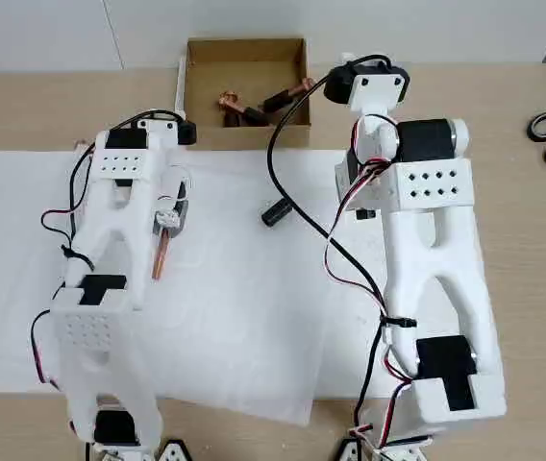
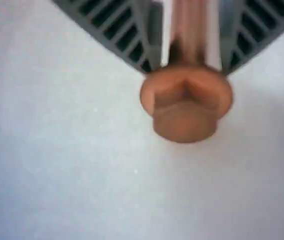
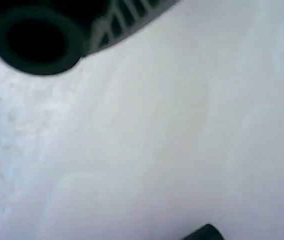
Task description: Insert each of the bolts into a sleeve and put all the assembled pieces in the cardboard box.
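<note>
No readable text, label, number or sign appears on anything here.

Copper bolt (image 2: 186,107) gripped; black sleeve (image 1: 275,212) lies loose.

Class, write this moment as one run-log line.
left pincer: shut on bolt | right pincer: shut on sleeve | loose sleeve: on white sheet | cardboard box: holds assembled pieces

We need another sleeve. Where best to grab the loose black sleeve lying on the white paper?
Probably across the middle of the short black cylindrical sleeve, from above: it lies on its side on the white paper sheet, so its ends stay free.
</note>
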